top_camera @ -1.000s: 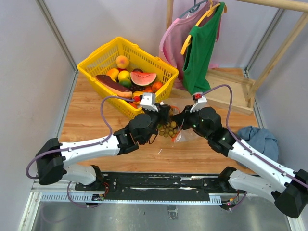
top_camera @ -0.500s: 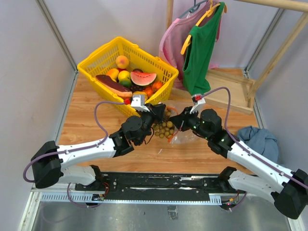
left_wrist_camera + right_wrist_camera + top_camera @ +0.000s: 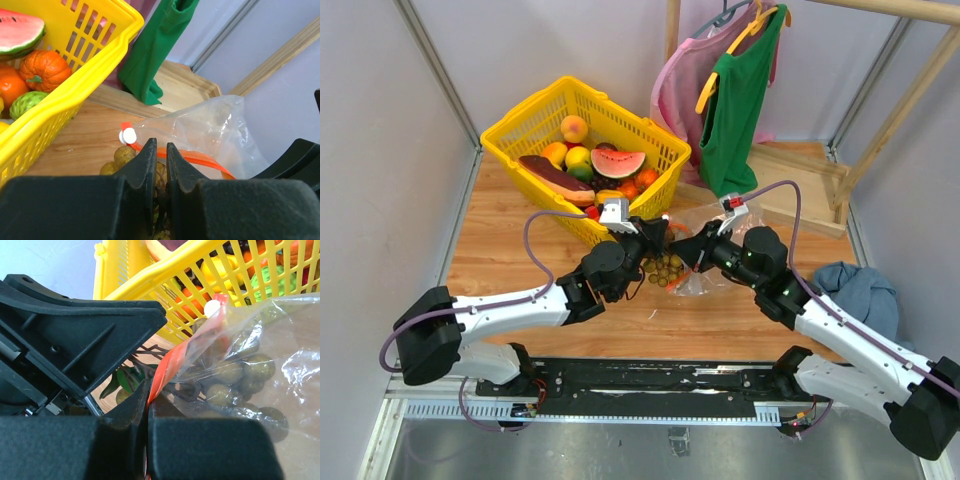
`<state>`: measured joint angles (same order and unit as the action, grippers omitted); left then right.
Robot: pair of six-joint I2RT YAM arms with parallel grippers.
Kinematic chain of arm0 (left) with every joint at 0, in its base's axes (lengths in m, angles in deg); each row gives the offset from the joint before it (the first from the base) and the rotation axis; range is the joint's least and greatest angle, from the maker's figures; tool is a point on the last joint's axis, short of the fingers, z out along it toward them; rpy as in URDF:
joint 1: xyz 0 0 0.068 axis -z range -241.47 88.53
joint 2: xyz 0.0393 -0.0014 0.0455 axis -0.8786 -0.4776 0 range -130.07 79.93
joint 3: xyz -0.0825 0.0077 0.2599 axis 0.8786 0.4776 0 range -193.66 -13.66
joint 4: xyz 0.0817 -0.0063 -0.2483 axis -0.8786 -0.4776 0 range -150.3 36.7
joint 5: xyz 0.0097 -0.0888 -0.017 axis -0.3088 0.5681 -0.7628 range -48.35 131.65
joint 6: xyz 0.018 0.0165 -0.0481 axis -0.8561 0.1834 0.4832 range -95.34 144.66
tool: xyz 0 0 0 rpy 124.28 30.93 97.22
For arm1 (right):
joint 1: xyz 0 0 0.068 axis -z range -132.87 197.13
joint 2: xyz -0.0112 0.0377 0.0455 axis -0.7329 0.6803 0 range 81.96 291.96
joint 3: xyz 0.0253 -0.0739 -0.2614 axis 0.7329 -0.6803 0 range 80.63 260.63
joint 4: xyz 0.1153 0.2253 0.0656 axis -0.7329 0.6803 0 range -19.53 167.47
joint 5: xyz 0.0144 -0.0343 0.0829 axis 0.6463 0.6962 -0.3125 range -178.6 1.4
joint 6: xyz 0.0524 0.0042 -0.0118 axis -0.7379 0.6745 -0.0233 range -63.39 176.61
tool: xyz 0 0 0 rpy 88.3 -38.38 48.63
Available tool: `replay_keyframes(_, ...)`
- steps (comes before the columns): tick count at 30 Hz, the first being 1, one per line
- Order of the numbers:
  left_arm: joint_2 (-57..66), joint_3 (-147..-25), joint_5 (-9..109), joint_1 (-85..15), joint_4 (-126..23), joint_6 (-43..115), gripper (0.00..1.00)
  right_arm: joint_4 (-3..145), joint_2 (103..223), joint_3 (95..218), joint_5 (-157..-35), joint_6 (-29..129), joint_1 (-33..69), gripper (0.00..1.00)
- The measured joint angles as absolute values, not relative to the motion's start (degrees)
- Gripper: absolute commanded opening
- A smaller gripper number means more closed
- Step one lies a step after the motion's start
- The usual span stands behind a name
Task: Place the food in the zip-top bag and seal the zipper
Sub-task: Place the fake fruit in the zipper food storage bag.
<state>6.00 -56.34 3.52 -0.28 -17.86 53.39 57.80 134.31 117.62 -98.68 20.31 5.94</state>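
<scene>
Pinching the crinkly bag (image 3: 210, 125) at its thin orange-red zipper (image 3: 196, 159), right end effector clenches, while left end effector (image 3: 160, 156) holds the grape bunch by its stem.

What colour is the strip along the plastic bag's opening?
The strip is orange-red, clearest in the right wrist view.

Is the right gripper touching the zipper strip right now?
Touching. The right wrist view shows the right gripper shut on the zipper, the orange-red strip running down into its closed grip.

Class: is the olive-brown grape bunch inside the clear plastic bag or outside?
Inside, at least mostly: olive-brown grape bunch shows through the clear plastic bag.
</scene>
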Motion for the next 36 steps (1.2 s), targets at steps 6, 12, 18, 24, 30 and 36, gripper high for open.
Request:
replay_keyframes(6, 5.7, -56.4, 3.2, -0.3, -17.8, 53.2, 0.00, 58.4, 134.8, 117.6, -99.1, 20.5, 5.9, 0.04)
replay_keyframes(12, 6.5, -56.4, 2.8, -0.3, -17.8, 53.0, 0.00, 62.3, 134.9, 118.0, -97.8, 22.3, 5.9, 0.15)
replay_keyframes(18, 6.4, -56.4, 2.9, -0.3, -17.8, 53.2, 0.00, 66.6, 134.9, 120.3, -97.0, 24.8, 5.9, 0.23)
replay_keyframes(24, 5.8, -56.4, 3.4, -0.3, -17.8, 53.6, 0.00, 69.5, 135.1, 121.8, -96.1, 27.0, 5.9, 0.22)
replay_keyframes(30, 5.6, -56.4, 3.7, -0.3, -17.9, 53.6, 0.00, 72.5, 136.0, 122.7, -93.7, 27.9, 5.9, 0.22)
replay_keyframes(36, 5.6, -56.4, 3.2, -0.3, -17.9, 53.6, 0.00, 74.2, 136.1, 123.5, -93.0, 28.2, 5.9, 0.25)
